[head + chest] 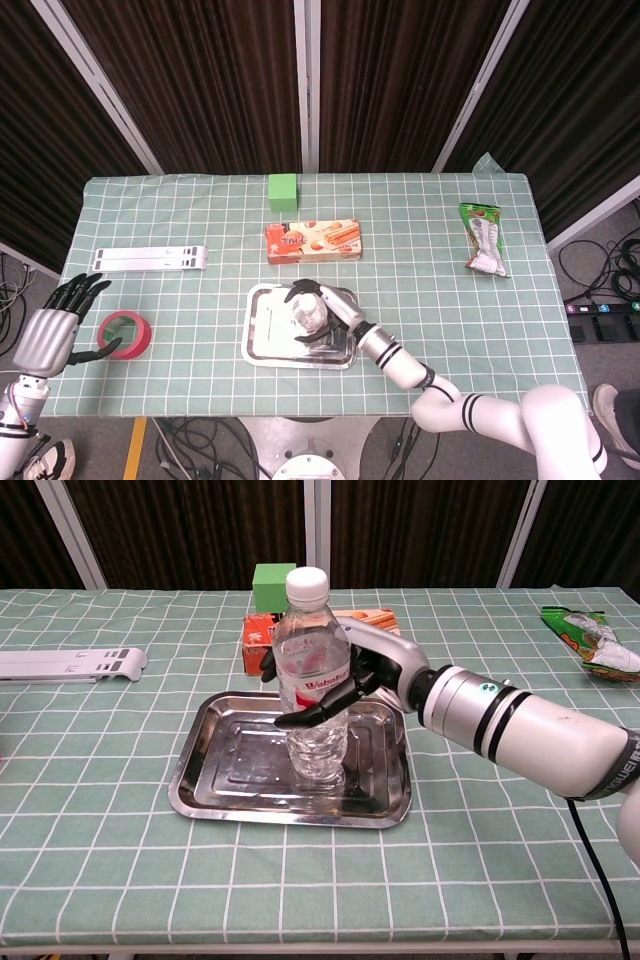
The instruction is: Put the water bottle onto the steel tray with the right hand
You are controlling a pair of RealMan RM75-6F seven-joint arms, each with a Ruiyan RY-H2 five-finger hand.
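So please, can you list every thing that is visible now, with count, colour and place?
water bottle: 1, clear with white cap, upright on the tray
steel tray: 1, silver, table centre front
snack box: 1, orange, behind the tray
green block: 1, green, far edge centre
snack bag: 1, green, far right
tape roll: 1, red, front left
white bars: 1 pair, white, left
tablecloth: 1, green checked, covers table
right hand: 1, open around the bottle
left hand: 1, beside the tape
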